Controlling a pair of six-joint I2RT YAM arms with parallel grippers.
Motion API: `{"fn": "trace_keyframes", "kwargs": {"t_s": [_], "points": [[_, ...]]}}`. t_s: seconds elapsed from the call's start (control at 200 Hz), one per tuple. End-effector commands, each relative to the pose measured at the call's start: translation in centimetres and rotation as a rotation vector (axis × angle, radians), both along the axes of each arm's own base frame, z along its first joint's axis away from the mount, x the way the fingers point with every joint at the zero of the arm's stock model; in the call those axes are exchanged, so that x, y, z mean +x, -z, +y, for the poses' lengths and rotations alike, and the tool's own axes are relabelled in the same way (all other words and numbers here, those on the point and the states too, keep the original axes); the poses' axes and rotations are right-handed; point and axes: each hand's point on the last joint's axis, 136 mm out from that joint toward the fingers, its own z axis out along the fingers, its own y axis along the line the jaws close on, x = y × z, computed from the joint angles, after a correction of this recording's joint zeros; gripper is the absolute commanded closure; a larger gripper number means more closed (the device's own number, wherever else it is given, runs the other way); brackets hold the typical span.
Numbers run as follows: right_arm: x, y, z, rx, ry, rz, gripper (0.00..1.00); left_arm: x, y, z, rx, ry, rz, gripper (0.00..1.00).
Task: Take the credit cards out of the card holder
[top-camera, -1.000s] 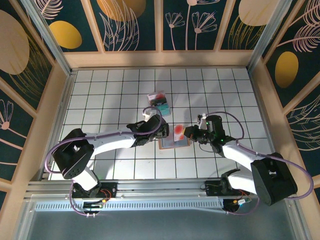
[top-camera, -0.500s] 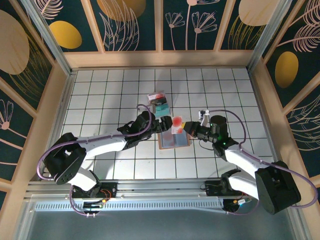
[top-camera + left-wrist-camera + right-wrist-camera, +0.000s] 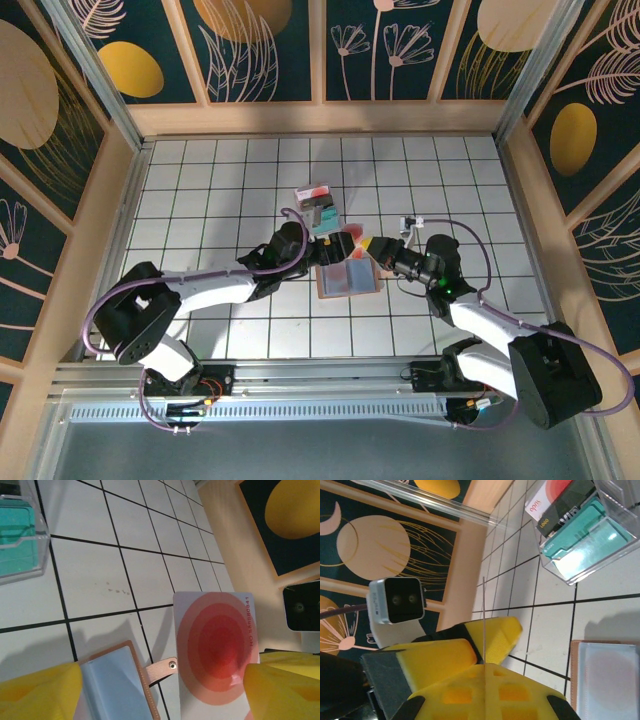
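Top external: one red-circle card (image 3: 354, 241) is out, pinched by the right gripper (image 3: 371, 246), left gripper (image 3: 160, 690) wide apart around it. Mid-frame, the card holder (image 3: 348, 279) maybe holds more.

left wrist view's bottom edge crops the card holder (image 3: 112, 685) and card (image 3: 215, 645).

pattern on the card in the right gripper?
White card with concentric red circles; clearest in left wrist view.
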Motion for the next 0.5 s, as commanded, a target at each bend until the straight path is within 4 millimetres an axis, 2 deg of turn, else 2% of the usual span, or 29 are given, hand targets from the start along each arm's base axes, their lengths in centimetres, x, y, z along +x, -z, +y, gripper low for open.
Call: {"fn": "trace_keyframes", "kwargs": {"t_s": [0.0, 0.325, 0.495], "points": [[-0.1, -1.8, 0.0, 0.047, -0.007, -0.052, 1.0, -0.1, -0.8, -1.1, -0.051, 0.047, -0.033, 0.21], [0.0, -1.8, 0.3, 0.068, -0.011, -0.05, 1.0, -0.5, -2.6, -1.9, -0.116, 0.095, -0.071, 0.35], [0.3, -1.6, 0.7, 0.082, -0.016, -0.044, 1.0, -0.6, -3.3, -2.1, -0.143, 0.102, -0.081, 0.51]]}}
